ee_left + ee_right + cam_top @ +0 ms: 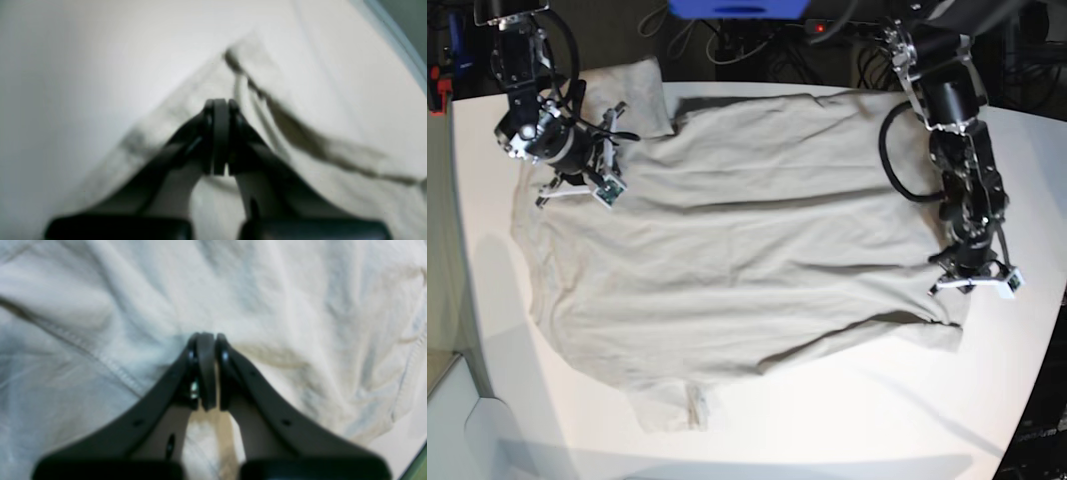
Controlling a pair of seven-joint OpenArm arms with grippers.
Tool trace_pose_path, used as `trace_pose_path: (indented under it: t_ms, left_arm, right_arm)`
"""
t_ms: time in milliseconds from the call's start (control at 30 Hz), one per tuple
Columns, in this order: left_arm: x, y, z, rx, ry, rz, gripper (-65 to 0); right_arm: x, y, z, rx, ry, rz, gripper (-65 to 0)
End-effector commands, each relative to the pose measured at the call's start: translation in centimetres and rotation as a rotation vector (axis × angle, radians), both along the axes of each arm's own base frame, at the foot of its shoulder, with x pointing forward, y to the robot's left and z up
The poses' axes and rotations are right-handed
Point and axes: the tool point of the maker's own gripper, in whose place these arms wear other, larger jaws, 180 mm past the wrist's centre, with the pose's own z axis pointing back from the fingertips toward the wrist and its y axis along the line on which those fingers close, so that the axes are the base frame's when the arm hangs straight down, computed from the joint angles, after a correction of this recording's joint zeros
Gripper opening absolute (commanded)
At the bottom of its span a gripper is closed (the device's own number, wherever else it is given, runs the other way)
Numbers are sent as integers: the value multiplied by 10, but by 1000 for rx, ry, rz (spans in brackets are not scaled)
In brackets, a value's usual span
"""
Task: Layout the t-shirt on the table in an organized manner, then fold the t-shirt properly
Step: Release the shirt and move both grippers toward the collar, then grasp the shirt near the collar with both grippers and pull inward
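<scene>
The t-shirt (727,250) lies spread on the table (847,420), one arm at each side edge.

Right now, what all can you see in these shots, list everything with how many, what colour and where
t-shirt: one, light grey-beige, spread wrinkled across most of the table, partly folded over along the near edge.
table: one, white, under the shirt and reaching past it on every side.
cables: several, dark, behind the far table edge.
blue object: one, at the top edge of the base view; too cropped to identify.
left gripper: one, black, jaws shut, above the shirt's edge on the base view's right; whether cloth is pinched cannot be told.
right gripper: one, black, jaws shut, over the shirt's far corner on the base view's left.
</scene>
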Motion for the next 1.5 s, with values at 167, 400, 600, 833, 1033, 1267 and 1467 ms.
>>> trace_pose_path:
  t_ms: [167,400,600,833,1033,1267,1467]
  left_arm:
    - [-31,1,-24,8,59,8,-649]
    - [-83,-9,-57,-39,213,-34,-649]
    - [-120,-34,-55,-64,232,-52,-649]
    - [-165,-60,-48,-98,280,-80,-649]
    - [-181,-73,-10,-79,245,-116,-649]
    - [-153,-92,48,-96,117,-163,-649]
    - [-108,-92,49,-159,61,-191,-649]
  right_arm:
    - [19,-4,21,-42,-60,16,-639]
    - [64,0,57,-41,-184,19,-635]
    - [96,47,82,8,-264,112,-635]
    - [82,129,68,124,-208,231,-635]
    - [56,163,42,162,-119,298,-637]
    - [35,175,11,184,-13,296,-639]
    - [32,175,5,181,6,294,-639]
